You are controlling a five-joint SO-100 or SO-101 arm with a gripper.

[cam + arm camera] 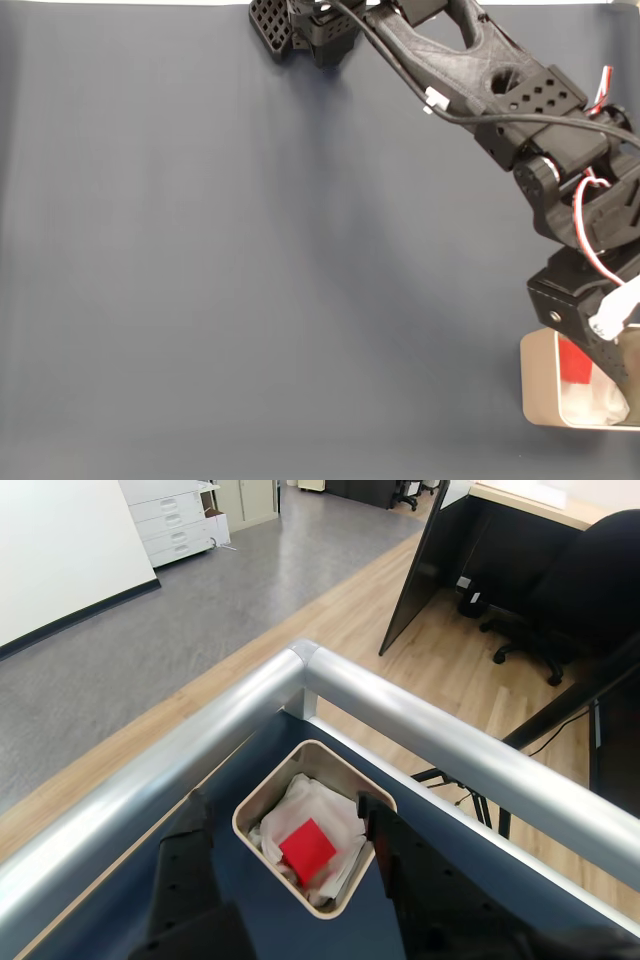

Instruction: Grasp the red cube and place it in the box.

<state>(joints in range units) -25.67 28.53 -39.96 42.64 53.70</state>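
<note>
Lower right of your fixed view: the arm is covering part of the box (540, 385), edge cutting it off. Lower centre of your wrist view: the gripper (285, 825) is hanging open, holding nothing, the red cube (307, 849) lying on the padding (318, 805).

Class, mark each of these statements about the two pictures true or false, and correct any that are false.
1. The cube lies inside the box. True.
2. The gripper is shut on the cube. False: its fingers stand apart, either side of the box, clear of the cube.
3. White padding lies under the cube. True.
4. In the fixed view the box sits at the top left. False: it is at the bottom right.
5. The cube is blue. False: it is red.
</note>
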